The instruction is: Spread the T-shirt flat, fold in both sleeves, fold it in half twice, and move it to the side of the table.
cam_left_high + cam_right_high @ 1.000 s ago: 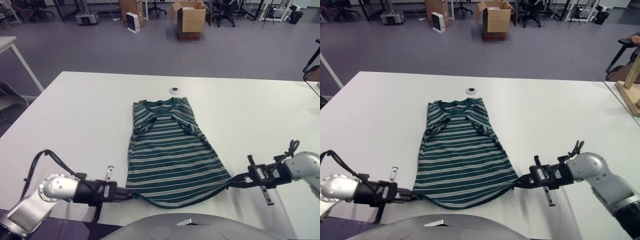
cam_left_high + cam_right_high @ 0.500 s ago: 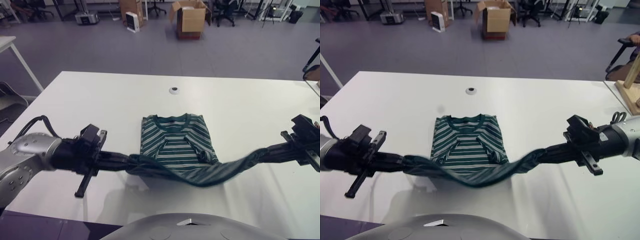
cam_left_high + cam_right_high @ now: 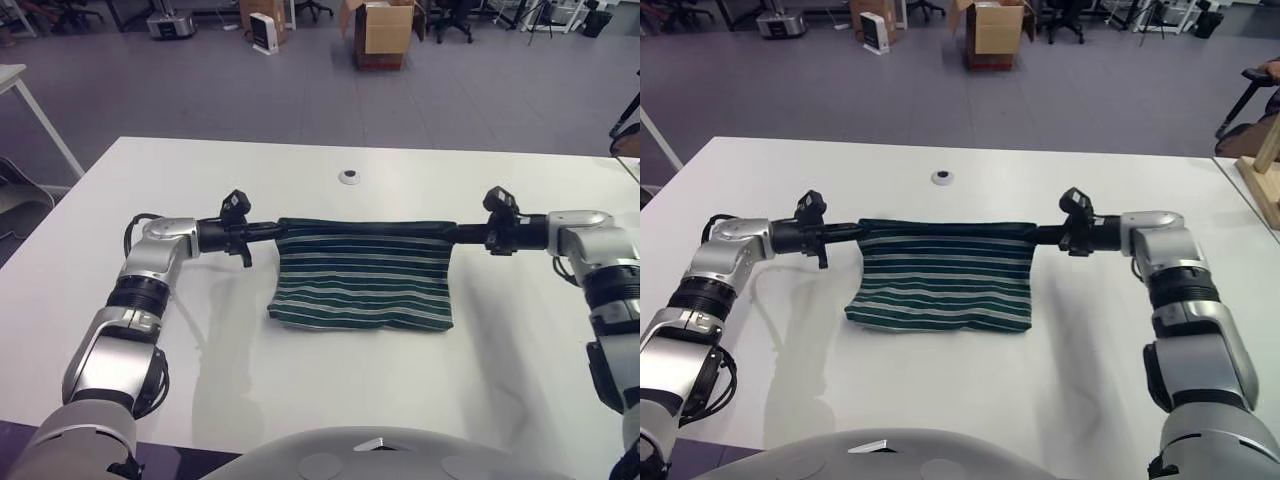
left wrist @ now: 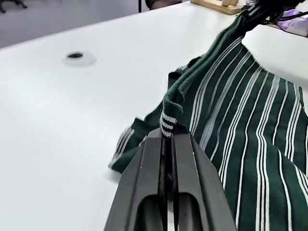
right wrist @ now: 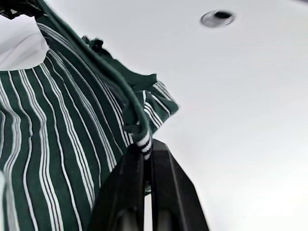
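Note:
The green T-shirt (image 3: 364, 279) with white stripes lies folded in half on the white table (image 3: 300, 390), a flat rectangle in the middle. My left gripper (image 3: 274, 231) is shut on the shirt's far left corner, and my right gripper (image 3: 456, 234) is shut on its far right corner. The far hem stretches taut between them, just above the table. In the left wrist view the fingers (image 4: 185, 159) pinch a striped edge of the T-shirt (image 4: 250, 125). The right wrist view has the fingers (image 5: 161, 173) clamped on a like edge of the T-shirt (image 5: 57, 120).
A small round grey disc (image 3: 348, 178) sits on the table just beyond the shirt. Bare tabletop lies on both sides and in front. Past the far edge is open floor with a cardboard box (image 3: 382, 30) and chairs.
Both grippers carried the shirt's bottom hem up and away over the collar, folding it in half. The arms went from near the front edge to the far side of the shirt.

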Controlling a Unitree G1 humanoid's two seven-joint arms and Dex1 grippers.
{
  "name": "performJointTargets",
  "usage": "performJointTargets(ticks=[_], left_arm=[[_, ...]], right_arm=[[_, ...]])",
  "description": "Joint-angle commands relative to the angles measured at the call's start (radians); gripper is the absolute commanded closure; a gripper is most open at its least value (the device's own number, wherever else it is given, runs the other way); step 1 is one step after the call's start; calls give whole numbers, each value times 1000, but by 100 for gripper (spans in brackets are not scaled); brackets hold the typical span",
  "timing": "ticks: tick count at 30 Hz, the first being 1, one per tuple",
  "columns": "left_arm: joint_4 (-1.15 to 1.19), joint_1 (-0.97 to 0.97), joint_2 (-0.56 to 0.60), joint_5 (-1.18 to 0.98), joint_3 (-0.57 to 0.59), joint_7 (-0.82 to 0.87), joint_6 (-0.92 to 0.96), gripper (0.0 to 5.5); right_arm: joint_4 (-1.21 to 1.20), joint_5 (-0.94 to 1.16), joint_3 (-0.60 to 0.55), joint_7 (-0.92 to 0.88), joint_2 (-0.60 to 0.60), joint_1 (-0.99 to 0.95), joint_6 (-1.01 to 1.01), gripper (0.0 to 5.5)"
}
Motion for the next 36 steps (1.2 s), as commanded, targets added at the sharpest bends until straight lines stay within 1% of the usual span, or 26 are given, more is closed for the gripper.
performJointTargets(ticks=[1, 3, 6, 11, 12, 13, 14, 17, 19, 20, 22, 23, 24, 26, 28, 30, 31, 33, 36], left_arm=[[4, -36, 8, -21, 81, -40, 43, 548], [3, -41, 6, -16, 99, -53, 65, 548], [48, -41, -10, 59, 72, -34, 24, 548], [218, -81, -69, 198, 40, 65, -76, 548], [249, -90, -78, 218, 38, 86, -84, 550], [279, -101, -91, 236, 39, 117, -92, 550], [302, -111, -101, 249, 43, 136, -98, 522], [356, -134, -118, 260, 83, 214, -117, 473], [371, -131, -109, 232, 145, 274, -134, 439], [366, -120, -99, 221, 177, 305, -146, 422], [298, -62, -78, 195, 240, 346, -162, 379], [249, -29, -74, 182, 263, 353, -161, 362], [187, 8, -74, 174, 277, 361, -160, 341], [62, 67, -89, 156, 291, 371, -140, 302], [-105, 150, -108, 145, 305, 410, -107, 302], [-256, 225, -116, 132, 319, 458, -65, 302], [-313, 251, -117, 128, 324, 477, -44, 302], [-419, 291, -114, 127, 341, 532, -15, 302], [-565, 326, -115, 137, 354, 605, 6, 302]], right_arm=[[106, -61, -17, -5, 33, -89, -45, 550], [154, -81, -25, -10, 44, -114, -62, 550], [225, -119, -31, -43, 83, -154, -87, 550], [313, -163, -53, -132, 164, -191, -112, 550], [332, -173, -57, -156, 177, -196, -118, 518], [353, -183, -67, -204, 190, -201, -133, 504], [371, -191, -78, -251, 200, -206, -151, 485], [355, -192, -136, -407, 222, -211, -246, 429], [220, -194, -140, -432, 239, -155, -298, 391], [87, -184, -131, -426, 254, -97, -295, 374], [-313, -120, -70, -396, 299, 80, -197, 363], [-459, -110, -31, -387, 314, 150, -163, 363], [-551, -139, 22, -383, 319, 206, -169, 363], [-645, -232, 119, -399, 309, 292, -193, 363], [-706, -362, 239, -403, 274, 364, -221, 363], [-789, -445, 321, -354, 203, 427, -219, 363], [-817, -477, 339, -334, 166, 447, -216, 363], [-806, -558, 340, -330, 75, 453, -228, 363], [-743, -610, 287, -329, -71, 446, -303, 363]])
